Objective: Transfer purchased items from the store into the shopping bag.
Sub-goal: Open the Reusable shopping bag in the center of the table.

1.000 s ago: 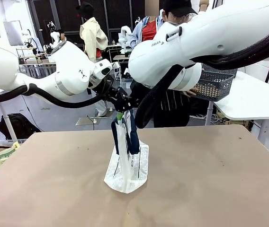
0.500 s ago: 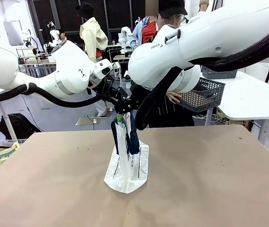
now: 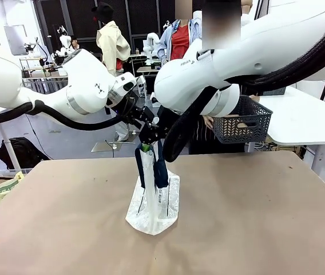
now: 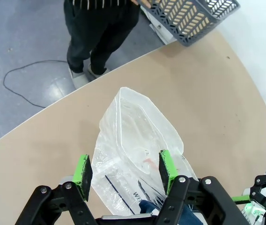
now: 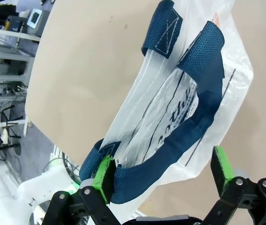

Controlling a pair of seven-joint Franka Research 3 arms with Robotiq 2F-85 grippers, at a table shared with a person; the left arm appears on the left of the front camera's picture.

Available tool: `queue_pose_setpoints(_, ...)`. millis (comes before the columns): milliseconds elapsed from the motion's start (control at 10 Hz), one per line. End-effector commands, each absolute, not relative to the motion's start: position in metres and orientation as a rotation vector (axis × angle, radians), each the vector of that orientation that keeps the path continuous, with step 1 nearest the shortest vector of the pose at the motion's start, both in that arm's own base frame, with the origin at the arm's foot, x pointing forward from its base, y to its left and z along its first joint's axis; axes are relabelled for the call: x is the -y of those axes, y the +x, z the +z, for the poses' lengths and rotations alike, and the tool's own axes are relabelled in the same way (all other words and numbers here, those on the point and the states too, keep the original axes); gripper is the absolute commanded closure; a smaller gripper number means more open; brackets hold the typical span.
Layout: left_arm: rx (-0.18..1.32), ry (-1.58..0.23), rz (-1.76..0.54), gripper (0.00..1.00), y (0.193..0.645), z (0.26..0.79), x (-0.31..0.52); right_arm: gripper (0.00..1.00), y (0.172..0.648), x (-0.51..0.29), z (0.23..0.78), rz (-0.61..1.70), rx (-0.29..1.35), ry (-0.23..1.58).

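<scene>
**Front:** One shopping bag (image 3: 154,201), crinkly translucent plastic, stood upright on the bench (image 3: 254,217). Its long axis was vertical, with the mouth up directly under the left claw (image 3: 145,142). One store (image 3: 247,123), a dark lattice basket, was held by a person beyond and to that claw's right.

**Left wrist:** The green pads (image 4: 83,171) were spread wide and pinched nothing. The bag lay past the fingertips, the store far beyond them.

**Right wrist:** The right claw (image 5: 162,173) was spread wide too. There were two navy woven straps (image 5: 203,93); one ran across between its pads and touched one of them.
</scene>
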State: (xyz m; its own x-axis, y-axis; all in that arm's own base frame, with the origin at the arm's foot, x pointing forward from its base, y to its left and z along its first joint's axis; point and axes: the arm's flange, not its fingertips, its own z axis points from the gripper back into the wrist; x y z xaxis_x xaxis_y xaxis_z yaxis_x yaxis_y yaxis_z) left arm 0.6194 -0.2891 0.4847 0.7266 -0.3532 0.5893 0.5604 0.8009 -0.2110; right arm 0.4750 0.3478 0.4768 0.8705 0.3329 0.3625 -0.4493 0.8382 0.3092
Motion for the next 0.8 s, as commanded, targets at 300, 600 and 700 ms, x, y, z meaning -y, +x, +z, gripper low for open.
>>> queue_pose_setpoints(300, 0.506, -0.352, -0.487, 0.76, 0.6215, 0.4888, 0.2868, 0.57, 0.4827, -0.353, 0.4767, 0.415, 0.28, 0.349)
queue_pose_setpoints(600, 0.494, -0.345, -0.479, 1.0, 0.6218, 0.489, 0.2853, 1.0, 0.4833, -0.3525, 0.4761, 0.413, 0.273, 0.338)
queue_pose_setpoints(700, 0.49, -0.345, -0.48, 1.0, 0.6216, 0.4892, 0.2846, 1.0, 0.4835, -0.3523, 0.4759, 0.408, 0.273, 0.333)
